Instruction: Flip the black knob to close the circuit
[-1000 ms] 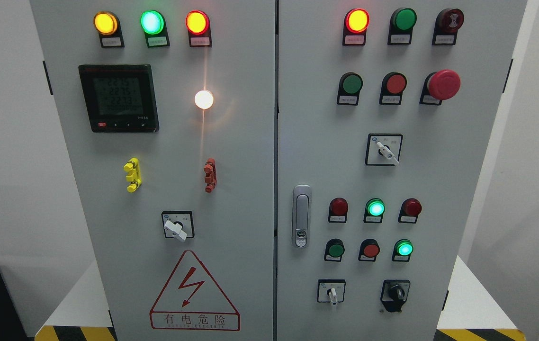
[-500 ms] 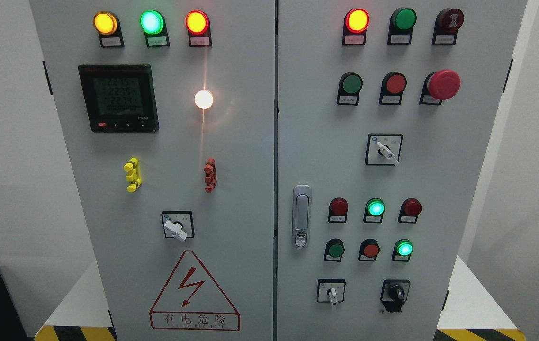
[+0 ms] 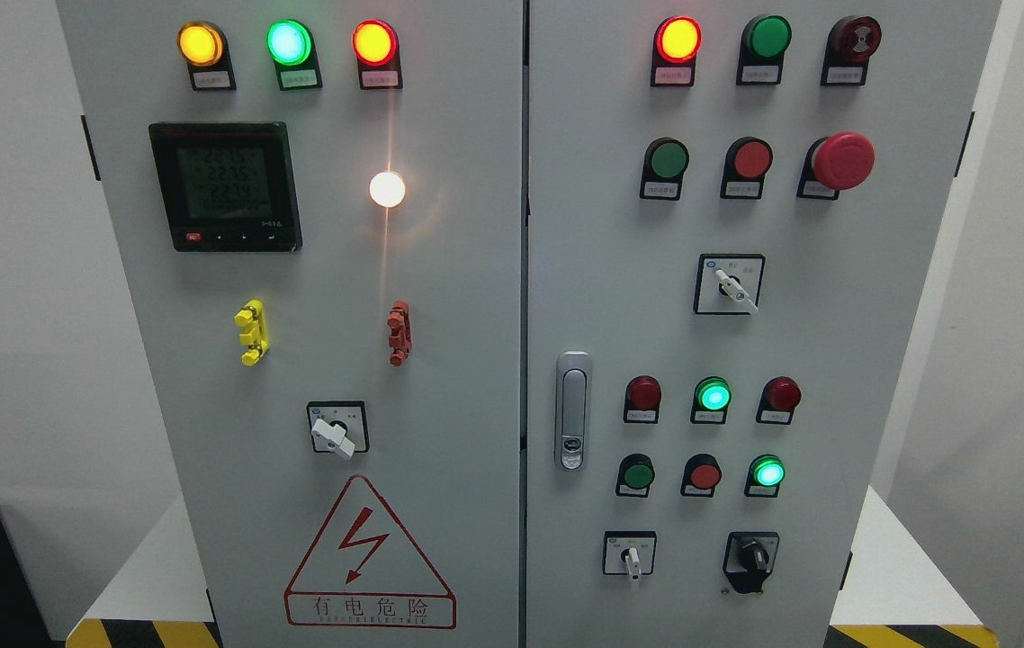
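Black against the grey door, the black knob (image 3: pixel 753 557) sits at the lower right of the right-hand cabinet panel (image 3: pixel 881 360), its pointer looking roughly upright, though at this size we cannot be sure of its exact setting. Just to its left is a small white selector switch (image 3: pixel 630 556); above it a row of three small buttons, the rightmost a lit green lamp (image 3: pixel 768 472). Further up, the red emergency button (image 3: pixel 841 160) stands proud of the door. The door handle (image 3: pixel 573 410) lies near the seam between the two doors.

Over the last second we see nothing change: knob, switches and lamps all stand as they did, apart from flickering digits on the meter (image 3: pixel 226 186). Neither of our hands shows in the view, so we cannot tell how open they are or whether they hold anything. We judge the task not yet begun; an arm must first be brought up to the knob.
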